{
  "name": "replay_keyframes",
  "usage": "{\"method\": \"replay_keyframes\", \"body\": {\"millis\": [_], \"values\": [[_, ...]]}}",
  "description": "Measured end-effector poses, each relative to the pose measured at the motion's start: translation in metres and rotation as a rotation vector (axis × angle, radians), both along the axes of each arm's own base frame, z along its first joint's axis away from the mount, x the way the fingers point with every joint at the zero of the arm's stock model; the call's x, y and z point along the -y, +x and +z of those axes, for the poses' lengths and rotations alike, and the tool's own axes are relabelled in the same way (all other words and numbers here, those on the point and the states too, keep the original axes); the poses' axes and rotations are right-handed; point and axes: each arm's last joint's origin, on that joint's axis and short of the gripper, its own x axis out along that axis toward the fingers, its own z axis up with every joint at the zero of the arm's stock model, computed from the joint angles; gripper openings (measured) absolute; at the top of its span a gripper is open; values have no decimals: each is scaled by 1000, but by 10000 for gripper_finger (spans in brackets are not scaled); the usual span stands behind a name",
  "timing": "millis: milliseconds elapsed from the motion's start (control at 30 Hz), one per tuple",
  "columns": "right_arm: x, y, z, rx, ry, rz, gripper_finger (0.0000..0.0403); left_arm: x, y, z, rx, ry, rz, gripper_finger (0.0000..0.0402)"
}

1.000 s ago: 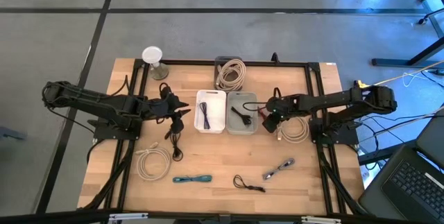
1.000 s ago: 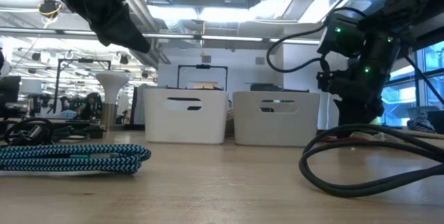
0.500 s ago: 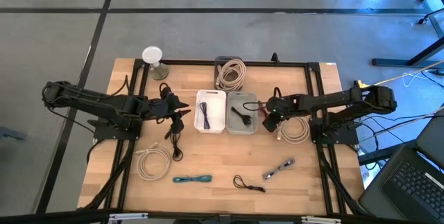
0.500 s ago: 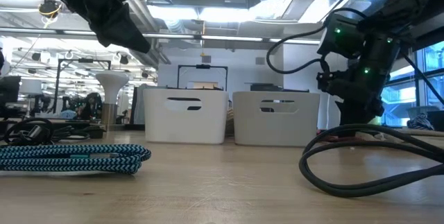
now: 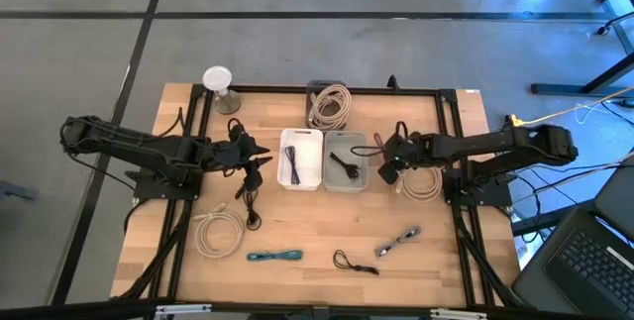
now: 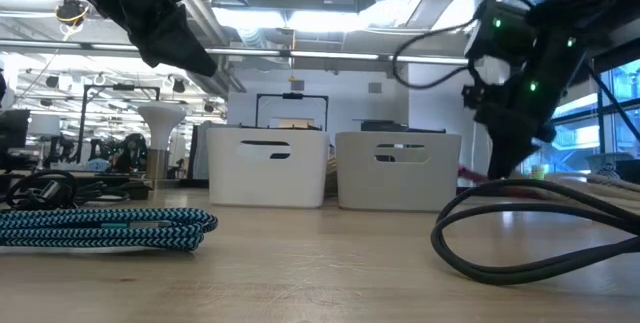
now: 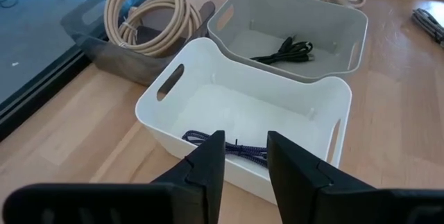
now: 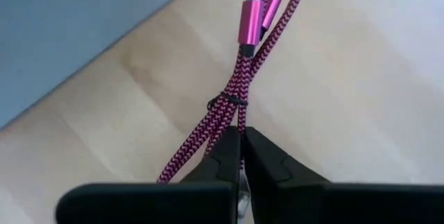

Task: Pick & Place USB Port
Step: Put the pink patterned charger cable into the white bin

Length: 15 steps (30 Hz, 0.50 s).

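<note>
A pink braided USB cable (image 8: 239,89), folded into a bundle and tied, is in my right gripper (image 8: 241,144), which is shut on it just right of the grey bin (image 5: 345,136). The low view shows that gripper (image 6: 497,158) above the table with pink cable (image 6: 468,174) beside it. My left gripper (image 7: 245,158) is open and hovers just left of the white bin (image 7: 166,89). A purple cable (image 7: 232,146) lies in the white bin and a black cable (image 7: 284,49) in the grey bin (image 7: 347,16). My right gripper pinches the pink cable's folded strands just behind the tie (image 8: 232,123) between its two fingers (image 8: 223,154). The fingers lie along the bundle. The two connectors (image 8: 251,16) stick out ahead of the fingers, over the wood beside the grey bin.
On the table lie beige cable coils (image 5: 220,229) (image 5: 424,183), a teal braided cable (image 5: 274,257), a thin black cable (image 5: 355,264) and a grey cable (image 5: 398,242). A dark tray with another beige coil (image 5: 330,105) stands at the far edge, a white lamp-like stand (image 5: 218,82) far left.
My right gripper has risen a little and tipped, having shut on the pink cable. The pink cable has come up from the table surface with it. The left arm has kept still.
</note>
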Motion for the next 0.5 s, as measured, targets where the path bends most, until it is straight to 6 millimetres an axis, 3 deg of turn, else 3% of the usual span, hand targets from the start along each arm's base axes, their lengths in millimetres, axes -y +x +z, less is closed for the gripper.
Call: {"method": "replay_keyframes", "body": {"millis": [500], "values": [[-21,-14,88,290,-211,127,5,0,0,0,-5,0,-1,102]]}}
